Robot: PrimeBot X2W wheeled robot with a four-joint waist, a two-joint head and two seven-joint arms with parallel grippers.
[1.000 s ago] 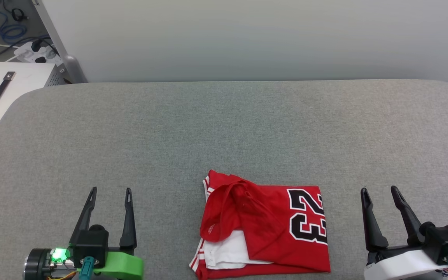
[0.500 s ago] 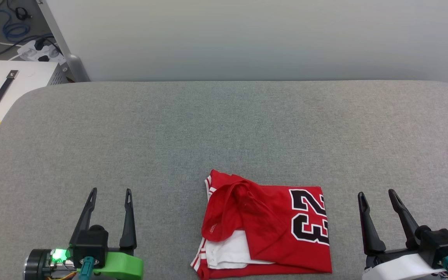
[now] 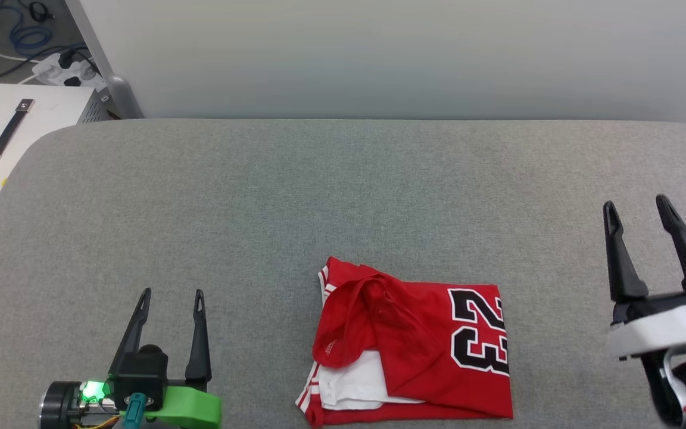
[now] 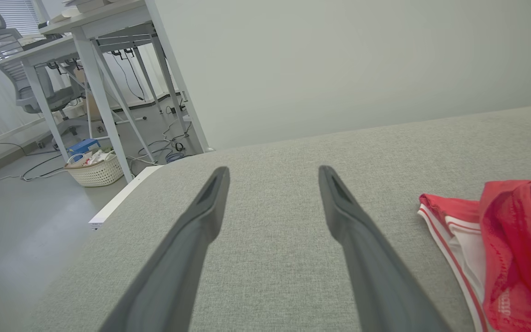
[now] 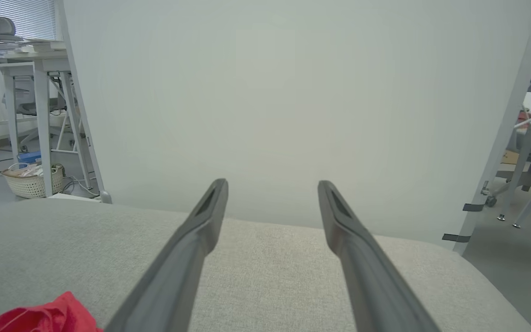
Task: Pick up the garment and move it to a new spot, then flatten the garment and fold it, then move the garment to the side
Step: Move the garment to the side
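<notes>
The garment (image 3: 414, 342), a red jersey with white sleeve fabric and a black "23", lies loosely folded on the grey padded table (image 3: 343, 196) near its front edge. Its red and white edge shows at the right of the left wrist view (image 4: 491, 249), and a red corner shows at the bottom left of the right wrist view (image 5: 44, 318). My left gripper (image 3: 171, 295) rests open at the lower left, well left of the garment. Raised at the right side, my right gripper (image 3: 635, 202) is open too, with nothing between its fingers.
A white panel (image 3: 379, 53) stands behind the table. Beside the table's far left corner sits a white case with a black handle (image 3: 3, 137), with cables and a power strip (image 3: 63, 65) on the floor beyond. Desks and a basket (image 4: 95, 170) stand farther left.
My right gripper has risen and moved away from me, up the head view. The camera has shifted slightly. The garment and my left gripper stay put.
</notes>
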